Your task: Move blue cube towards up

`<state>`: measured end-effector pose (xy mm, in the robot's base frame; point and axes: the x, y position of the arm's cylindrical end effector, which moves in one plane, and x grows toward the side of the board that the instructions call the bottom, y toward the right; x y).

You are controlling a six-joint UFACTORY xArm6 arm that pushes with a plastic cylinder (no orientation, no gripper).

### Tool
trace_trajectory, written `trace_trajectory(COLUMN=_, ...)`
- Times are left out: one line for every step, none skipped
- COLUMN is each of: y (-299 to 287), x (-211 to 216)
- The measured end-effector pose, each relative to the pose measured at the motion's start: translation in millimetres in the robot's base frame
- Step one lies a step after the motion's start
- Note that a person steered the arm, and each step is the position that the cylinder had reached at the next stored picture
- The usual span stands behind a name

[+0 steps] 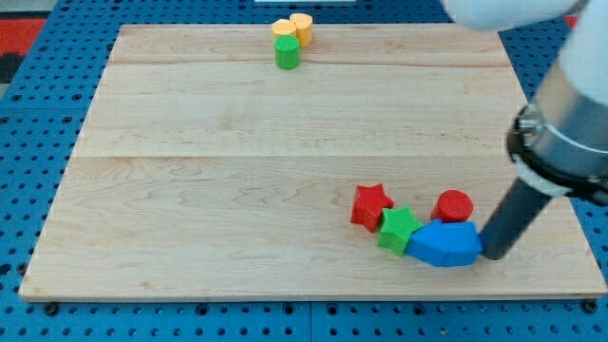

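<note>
Two blue blocks [445, 244], a cube on the right and a pointed one on the left, lie side by side near the view's bottom right of the wooden board [237, 190]. My tip [493, 255] rests against the cube's right side. A green star-shaped block [399, 229] touches the pointed blue block's left end. A red star block [370, 206] sits just left of and above the green one. A red cylinder [453, 206] stands right above the blue blocks.
At the view's top centre, a green cylinder [287, 51] stands with two yellow blocks [293, 27] touching it from above. The arm's white and grey body [565, 123] fills the view's right side. The board's bottom edge [304, 296] is close below the blue blocks.
</note>
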<state>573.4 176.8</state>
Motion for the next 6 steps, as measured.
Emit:
trace_trajectory(y=-13.4, x=0.0)
trace_trajectory(y=-2.7, x=6.6)
trace_trajectory(y=0.9, x=32.9)
trace_trajectory(y=-46.6, x=23.8)
trace_trajectory(y=-57.2, x=-33.5)
trace_trajectory(y=-75.5, x=-75.9)
